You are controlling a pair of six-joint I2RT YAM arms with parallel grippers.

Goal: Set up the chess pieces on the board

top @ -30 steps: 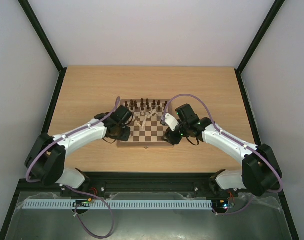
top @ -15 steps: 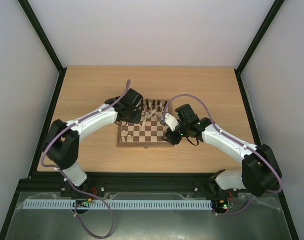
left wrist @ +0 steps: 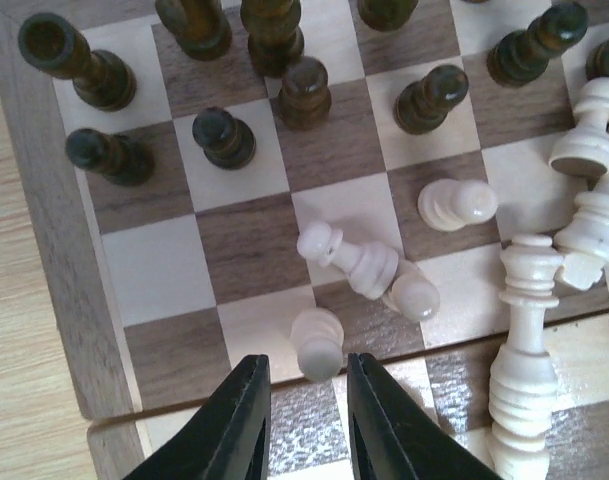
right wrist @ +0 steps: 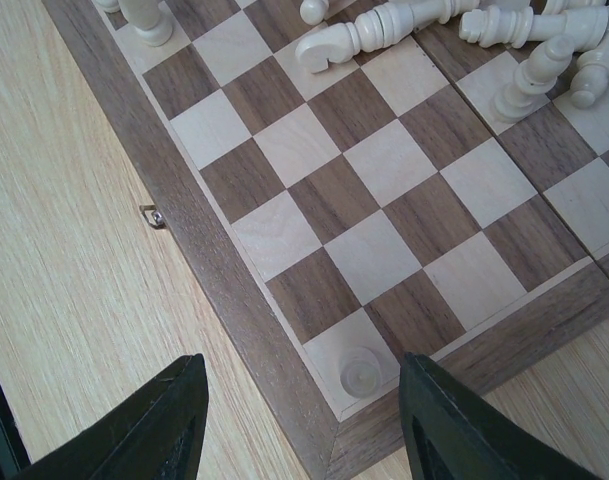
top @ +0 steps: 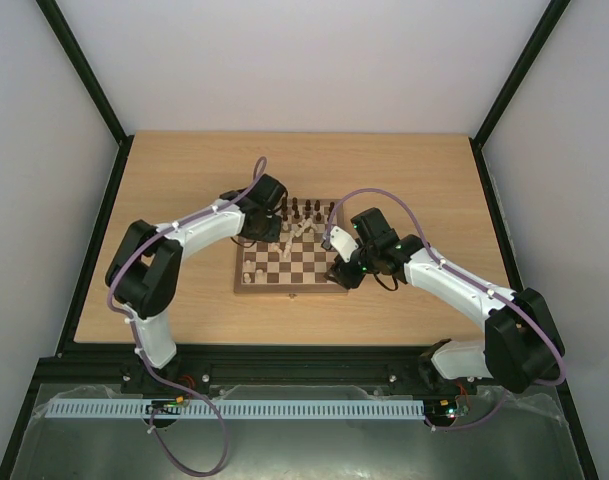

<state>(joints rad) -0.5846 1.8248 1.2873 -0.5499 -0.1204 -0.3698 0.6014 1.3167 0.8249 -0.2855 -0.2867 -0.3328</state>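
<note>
The board lies mid-table. Dark chess pieces stand along its far rows; in the left wrist view they stand upright. Cream chess pieces lie toppled in a heap mid-board. My left gripper is open with a narrow gap, and a standing cream pawn is just beyond its tips. My right gripper is wide open and empty above the near right corner, where a cream piece stands. Another cream piece stands at the near left corner.
The board rests on a light wood tabletop with black rails along both sides. A small metal latch sticks out of the board's frame. A tall cream piece lies to the right of my left fingers.
My left gripper has moved from the board's near left corner to its far left part, leaving a cream piece standing on the corner. The right arm has not moved.
</note>
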